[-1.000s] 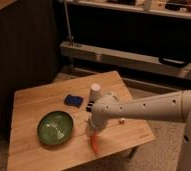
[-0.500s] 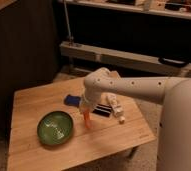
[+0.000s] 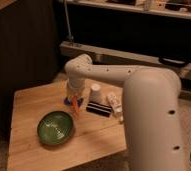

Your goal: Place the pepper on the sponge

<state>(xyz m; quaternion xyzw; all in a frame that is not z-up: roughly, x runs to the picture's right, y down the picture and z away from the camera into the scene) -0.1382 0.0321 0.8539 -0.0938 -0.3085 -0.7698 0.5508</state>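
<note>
One arm [image 3: 109, 75] in view, white, reaching from the right across the far side of the table [image 3: 31, 102], then bending straight down at the elbow. At the bottom of that vertical link the gripper [image 3: 75, 95] sits above the far-middle of the table, just left of the pale upturned cup [image 3: 95, 91]. Fingers are closed on the pepper [image 3: 77, 107], gripping its upper end; they're hard to pick out against the wrist. Pepper hangs near-vertical below the gripper, orange, tip pointing down at the table. Its lower part is over the middle of the sponge [image 3: 68, 101], a dark blue patch lying flat under the gripper and partly hidden by it. Can't tell whether the pepper tip touches the sponge or the wood. Green bowl [image 3: 55, 128] is on the near-left of the table, apart from the pepper. Black-and-white striped flat object [image 3: 98, 109] lies right of the pepper, on the near side of the cup. Small white item [image 3: 114, 101] sits just right of the stripes, partly behind the robot's big white body [image 3: 151, 120], which fills the near right of the view. Dark shelving [image 3: 114, 52] runs behind the table.
</note>
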